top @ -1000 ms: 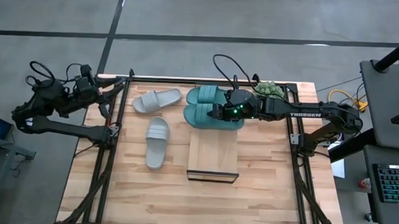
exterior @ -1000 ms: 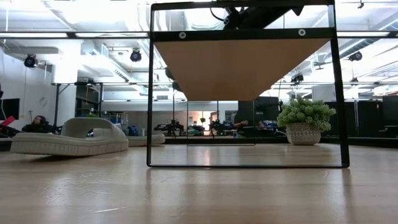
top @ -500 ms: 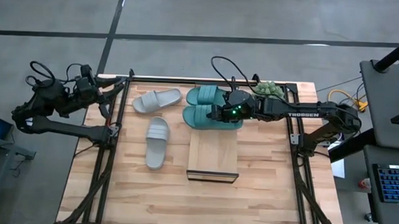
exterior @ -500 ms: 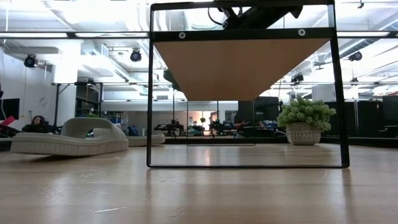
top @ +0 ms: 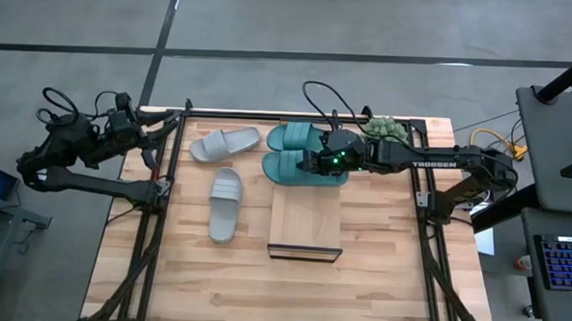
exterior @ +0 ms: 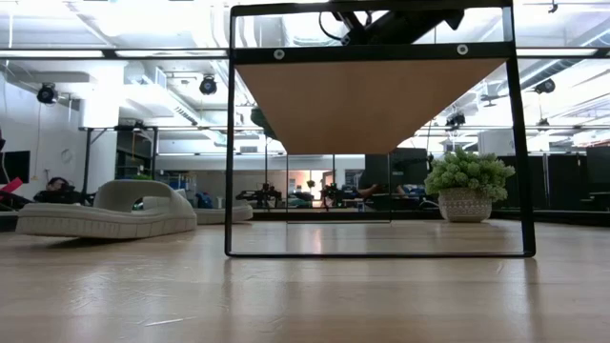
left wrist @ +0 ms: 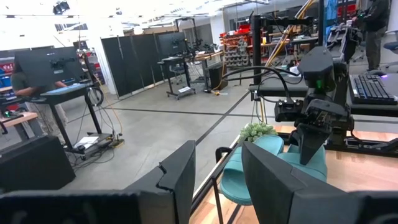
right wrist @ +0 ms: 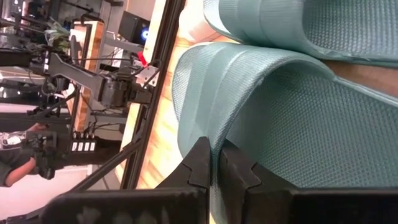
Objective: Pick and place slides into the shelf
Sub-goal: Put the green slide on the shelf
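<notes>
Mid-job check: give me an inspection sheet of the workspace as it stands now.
Surface: wooden table, bare in front.
Job's things: two grey slides on table left of shelf; two teal slides on top of it, at the back end.
Clutter: potted plant at back.
Grippers: right tool shut on near teal slide's strap; left tool parked off table's left edge, holding nothing.
Cables: black loop over right arm.
Surroundings: desks, person seated.

The right arm [top: 440, 165] carries the white brand word "TROSSEN" along its forearm, seen from above. No other writing, number or sign is legible anywhere.
</notes>
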